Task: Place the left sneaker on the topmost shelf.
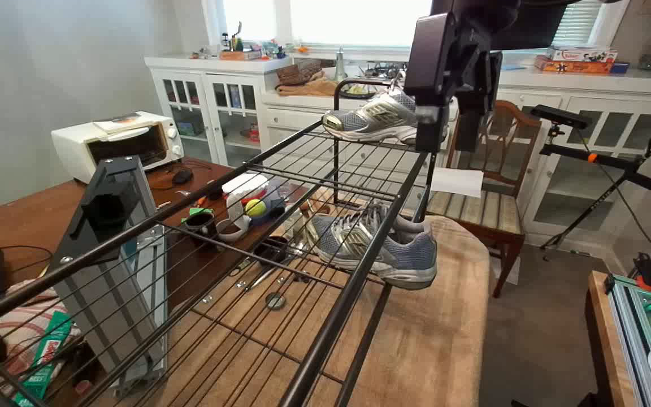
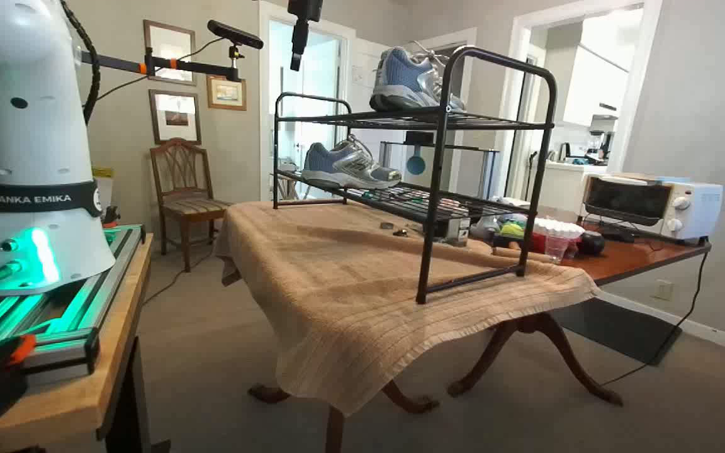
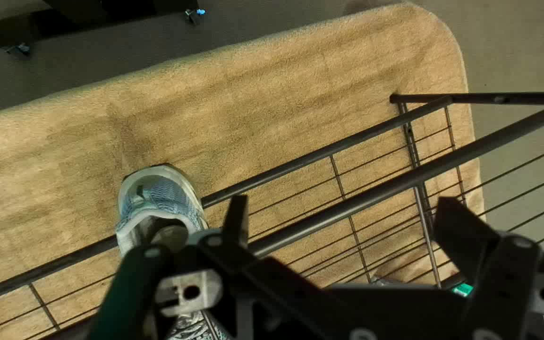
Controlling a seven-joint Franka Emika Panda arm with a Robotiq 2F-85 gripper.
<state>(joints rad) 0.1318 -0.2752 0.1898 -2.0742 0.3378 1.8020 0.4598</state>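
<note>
Furthest left in an exterior view I have my white arm (image 2: 29, 123), its base lit green on a wooden bench (image 2: 54, 409). Right of it my fingers (image 2: 299, 47) hang higher than the topmost shelf (image 2: 494, 122); the wrist view shows them wide apart, with that shelf's front rail (image 3: 347, 208) crossing the picture between them. Next comes the left sneaker (image 2: 345, 167), the left-hand one of the pair as seen from my base: it sits on the lower tier (image 2: 425, 199) of the black rack (image 2: 436, 195), toe pointing away from me, heel jutting past the tier's edge. From the wrist I get its heel and part of its collar; the rest is mostly hidden behind my fingers. Further right and higher up, its mate (image 2: 400, 78) stands on the topmost shelf, near the end of the rack, toe also away from me. The rack rests on a tan towel (image 2: 312, 283) draped over the table (image 2: 639, 258). At the right, on the table's dark wood, sits a white toaster oven (image 2: 693, 217).
</note>
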